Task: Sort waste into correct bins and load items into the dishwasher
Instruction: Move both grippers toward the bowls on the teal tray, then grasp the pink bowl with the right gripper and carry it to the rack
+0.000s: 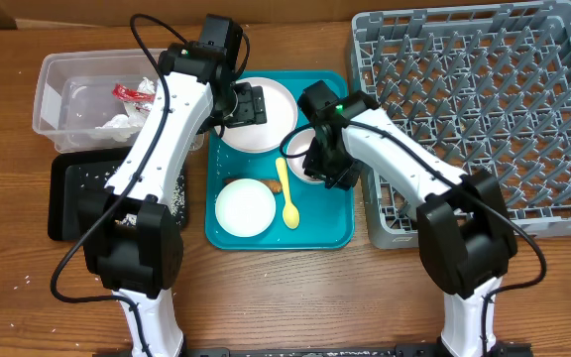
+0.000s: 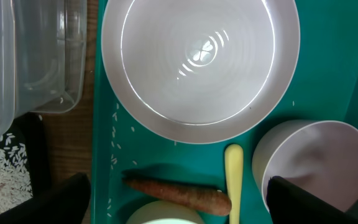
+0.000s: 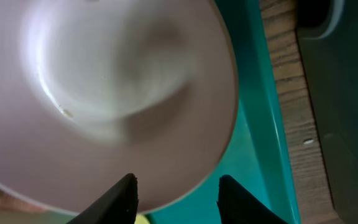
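Dish rack point(image 1: 484, 99), grey and square, is the biggest thing here and sits at the right of the table point(image 1: 295, 297); its near-left corner is in plain view, left of my right arm. The teal tray point(image 1: 330, 233) lies in the middle, just beside the rack. The two bins are on the left: the clear tub point(image 1: 53, 84) at the back and the black tray point(image 1: 65, 203) just in front of it.

My left pincer point(image 2: 179, 186) hangs over the teal tray with its jaws spread wide and nothing in them. My right pincer point(image 3: 178, 186) has its jaws partly apart astride a rim, one finger point(image 3: 120, 199) over the inside of the dish and the other outside it. Teal shows between the rim and the outer finger, so it is not clamped.

The plate point(image 1: 276, 99) lies at the back of the teal tray. The bowl point(image 3: 117, 81) my right pincer straddles is at the tray's right side, and a second bowl point(image 1: 245, 208) is at the near left. The yellow spoon point(image 1: 287, 193) lies between the bowls, with the carrot-like stick point(image 2: 179, 193) just beside it.

In the tub are a red wrapper point(image 1: 132, 92) and white tissue point(image 1: 117, 122). Rice point(image 2: 5, 174) is strewn on the black tray.
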You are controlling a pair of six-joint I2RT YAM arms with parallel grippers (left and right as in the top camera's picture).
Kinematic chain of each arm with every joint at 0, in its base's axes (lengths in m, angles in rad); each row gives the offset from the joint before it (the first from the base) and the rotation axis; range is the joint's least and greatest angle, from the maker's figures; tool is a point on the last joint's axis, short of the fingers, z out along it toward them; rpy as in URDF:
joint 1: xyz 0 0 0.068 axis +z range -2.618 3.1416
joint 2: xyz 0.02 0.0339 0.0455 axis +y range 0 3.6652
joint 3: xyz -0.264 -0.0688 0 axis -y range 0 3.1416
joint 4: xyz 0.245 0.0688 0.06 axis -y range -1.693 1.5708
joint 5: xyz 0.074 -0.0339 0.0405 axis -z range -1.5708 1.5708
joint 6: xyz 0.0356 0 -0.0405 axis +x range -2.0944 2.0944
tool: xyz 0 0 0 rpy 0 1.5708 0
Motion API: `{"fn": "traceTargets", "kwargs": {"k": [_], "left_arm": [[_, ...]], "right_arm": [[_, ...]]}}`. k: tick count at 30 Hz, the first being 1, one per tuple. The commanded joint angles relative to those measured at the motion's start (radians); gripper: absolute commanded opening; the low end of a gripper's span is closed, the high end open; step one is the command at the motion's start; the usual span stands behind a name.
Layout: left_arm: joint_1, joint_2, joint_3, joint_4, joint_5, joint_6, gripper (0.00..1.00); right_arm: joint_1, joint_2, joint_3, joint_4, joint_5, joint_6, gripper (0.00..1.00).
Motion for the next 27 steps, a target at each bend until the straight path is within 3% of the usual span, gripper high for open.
{"fn": "traceTargets", "kwargs": {"k": [1,3,7,11,15,21,25,27], "left_arm": [[0.006,0.009,-0.003,-0.002,-0.036,0.011,0.93],[0.006,0.009,-0.003,0.000,-0.036,0.013,0.93],[0.006,0.009,-0.003,0.003,-0.037,0.013,0.96],[0.006,0.009,-0.003,0.002,-0.059,0.013,0.96],[0.006,0.009,-0.003,0.003,-0.058,0.013,1.00],[0.005,0.009,-0.003,0.003,-0.058,0.012,1.00],[0.005,0.009,-0.003,0.003,-0.058,0.012,1.00],[0.005,0.009,-0.003,0.003,-0.057,0.012,1.00]], "right_arm": [[0.005,0.003,-0.005,0.016,0.034,0.023,0.40],[0.005,0.003,-0.018,0.031,0.039,0.023,0.25],[0.005,0.003,-0.070,0.078,0.039,0.023,0.19],[0.001,0.003,-0.082,0.086,0.050,0.022,0.04],[-0.023,-0.018,-0.049,0.069,0.050,-0.034,0.04],[-0.097,-0.240,0.113,-0.027,0.092,-0.200,0.04],[-0.174,-0.395,0.180,-0.037,0.215,-0.311,0.04],[-0.209,-0.438,0.180,-0.010,0.436,-0.328,0.04]]}}
